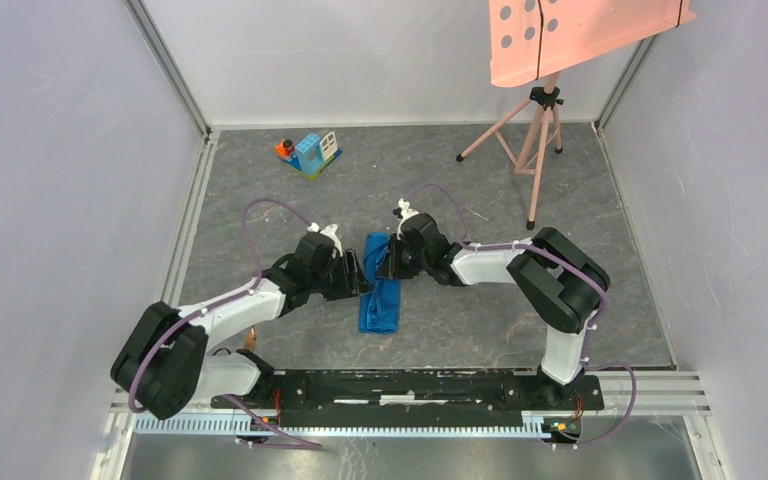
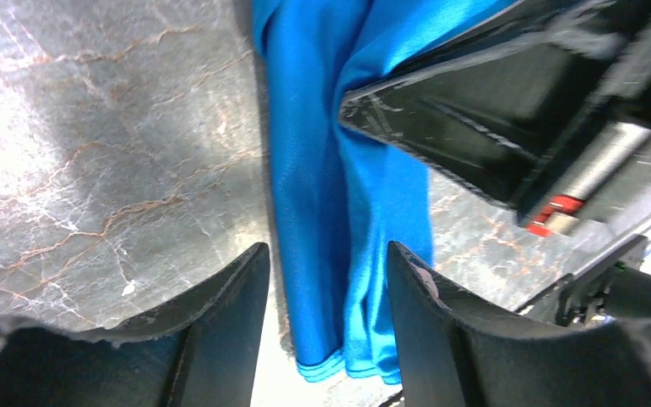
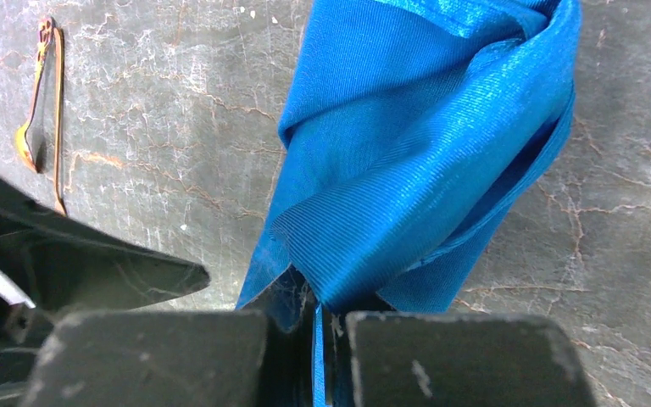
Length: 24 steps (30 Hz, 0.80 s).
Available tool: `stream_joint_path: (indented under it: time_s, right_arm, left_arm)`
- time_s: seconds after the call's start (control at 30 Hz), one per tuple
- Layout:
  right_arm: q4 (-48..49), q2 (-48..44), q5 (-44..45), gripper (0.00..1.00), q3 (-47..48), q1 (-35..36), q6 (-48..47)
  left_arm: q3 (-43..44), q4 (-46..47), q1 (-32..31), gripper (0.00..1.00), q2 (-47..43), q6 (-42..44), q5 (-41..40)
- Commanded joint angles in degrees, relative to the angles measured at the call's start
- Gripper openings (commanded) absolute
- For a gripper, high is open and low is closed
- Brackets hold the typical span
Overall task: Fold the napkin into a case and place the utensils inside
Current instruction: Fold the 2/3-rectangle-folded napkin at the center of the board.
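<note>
The napkin [image 1: 380,300] is a bright blue cloth, bunched into a narrow strip that lies lengthwise toward the arm bases. My right gripper [image 1: 381,258] is shut on it near its middle. In the right wrist view the cloth [image 3: 424,153] is pinched between the gripper's [image 3: 318,312] jaws and lifted in folds. My left gripper [image 1: 362,272] is open just left of the strip. In the left wrist view the left gripper [image 2: 326,254] has its fingers [image 2: 229,288] apart above the cloth [image 2: 322,186], gripping nothing. The golden-copper utensils [image 3: 41,110] lie on the table left of the napkin, beside the left arm [image 1: 251,340].
A blue-and-white toy block house [image 1: 312,152] stands at the far centre-left. A pink tripod [image 1: 532,150] carrying a pink perforated board [image 1: 580,35] stands at the far right. White walls close in the grey table [image 1: 460,190].
</note>
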Motion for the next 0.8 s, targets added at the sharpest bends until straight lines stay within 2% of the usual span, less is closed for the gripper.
stream_joint_path:
  time_s: [0.0, 0.1, 0.27, 0.53, 0.77]
  right_arm:
    - [1.3, -0.8, 1.9, 0.00, 1.9, 0.6, -0.4]
    - [0.5, -0.7, 2.5, 0.00, 2.6, 1.2, -0.4]
    - [0.3, -0.7, 4.0, 0.00, 3.3, 2.5, 0.3]
    - [2.6, -0.2, 3.9, 0.00, 2.4, 2.5, 3.2]
    - [2.1, -0.1, 3.6, 0.02, 3.0, 2.4, 2.9]
  left_arm:
    - [0.5, 3.5, 0.2, 0.64, 4.9, 1.2, 1.0]
    - [1.0, 6.4, 0.0, 0.74, 7.8, 1.7, 2.2]
    - [1.2, 8.2, -0.3, 0.78, 9.6, 1.6, 2.1]
    - [3.6, 0.9, -2.8, 0.55, 13.0, 2.3, -6.1]
    - [4.4, -1.6, -3.5, 0.40, 14.3, 2.5, -10.1]
